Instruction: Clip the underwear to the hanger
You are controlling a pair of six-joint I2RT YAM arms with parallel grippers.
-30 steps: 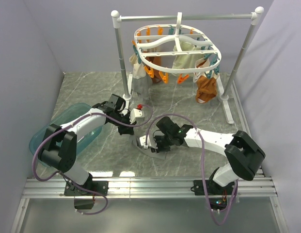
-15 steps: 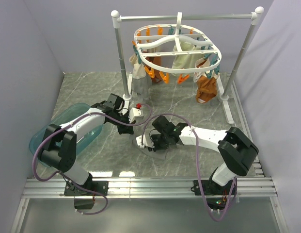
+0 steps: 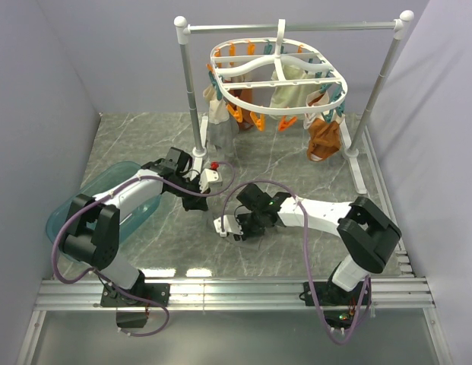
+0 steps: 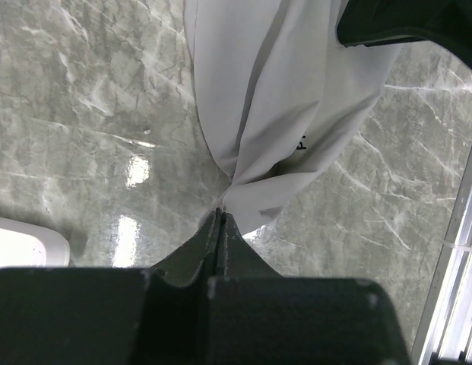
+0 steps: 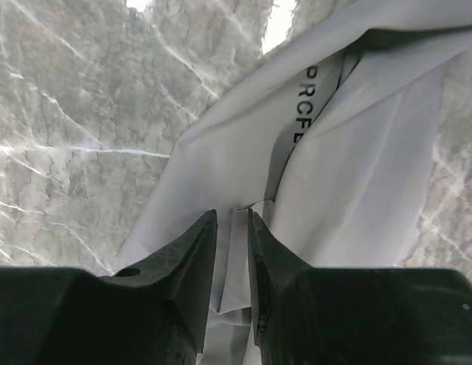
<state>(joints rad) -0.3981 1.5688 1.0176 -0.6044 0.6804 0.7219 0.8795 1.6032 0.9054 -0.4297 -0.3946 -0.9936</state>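
Underwear [image 4: 274, 99] pinched at one place, well short of the hanger [image 3: 280, 55]

Top external view: both arms reach inward and meet low over the grey marble table [image 3: 296, 163]. The left gripper [image 3: 196, 201] and right gripper [image 3: 229, 228] sit near each other, and the grey cloth is almost wholly hidden beneath them. Behind them the hanger hangs from the white rail stand [image 3: 296, 27], its orange and teal pegs dangling and a brown-orange garment [image 3: 323, 141] clipped at its right side. A teal tub [image 3: 106, 186] lies under the left arm. Compared with a second ago, the right gripper has come down a little, the left gripper has hardly moved, and the grey patch that then showed under the right gripper is now covered.

Left wrist view: this view shows the grip that the top camera cannot. The left gripper [image 4: 222, 217] has its jaws fully together on a gathered corner of the underwear. The cloth fans away from the tips across the marble, and a dark part of the other arm sits at the upper right.

Right wrist view: the right gripper [image 5: 232, 220] has its fingers only a narrow slit apart, with a fold of the grey fabric lying between them, not yet gripped. Black lettering runs along a band of the cloth, which spreads to the right over the table.
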